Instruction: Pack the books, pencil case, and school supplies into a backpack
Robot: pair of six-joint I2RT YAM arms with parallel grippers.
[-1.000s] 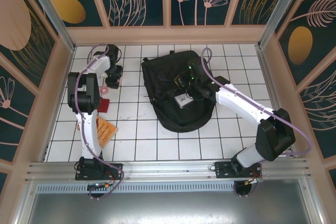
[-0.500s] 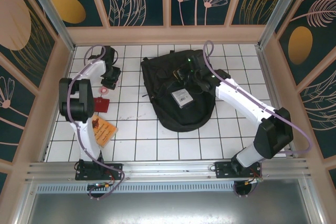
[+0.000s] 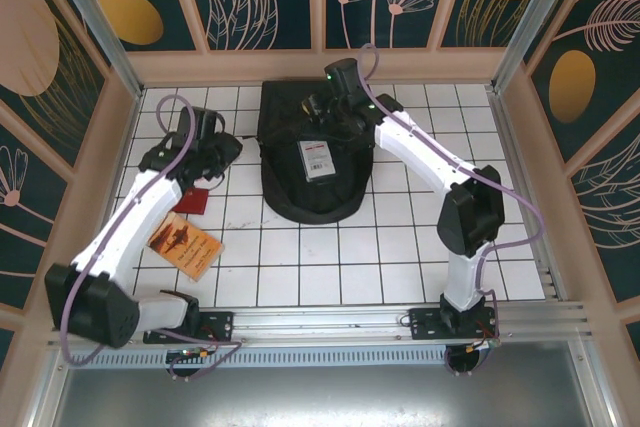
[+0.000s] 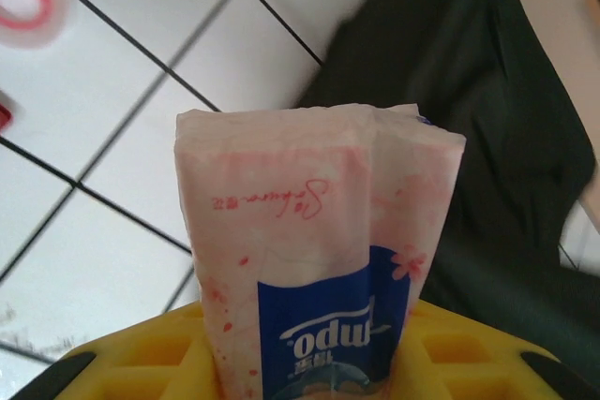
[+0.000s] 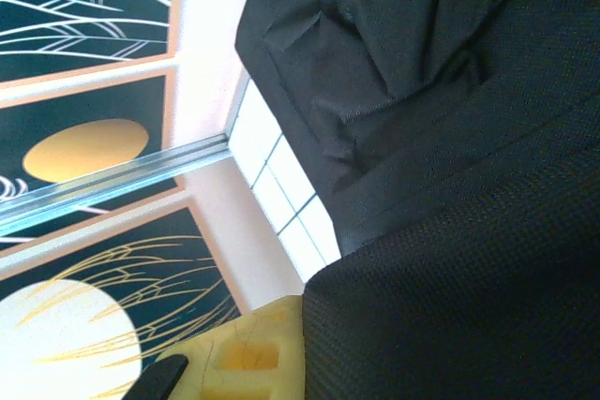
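My left gripper (image 4: pixel 302 367) clamps the pink-white packet (image 4: pixel 314 250). Its long axis points to 12 o'clock, and its blue label (image 4: pixel 328 325) is inverted, with "odw" legible. My right gripper (image 3: pixel 322 107) pinches fabric at the 12 o'clock end of the backpack (image 3: pixel 300 197), which lies 12–6.

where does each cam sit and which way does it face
Top external: above and behind the arms, looking down at left gripper, right gripper, backpack, orange booklet.
Left wrist: looks along its yellow fingers gripping a pink-white packet, backpack beyond.
Right wrist: looks past one yellow finger at backpack fabric and wall.
Shared: the backpack.
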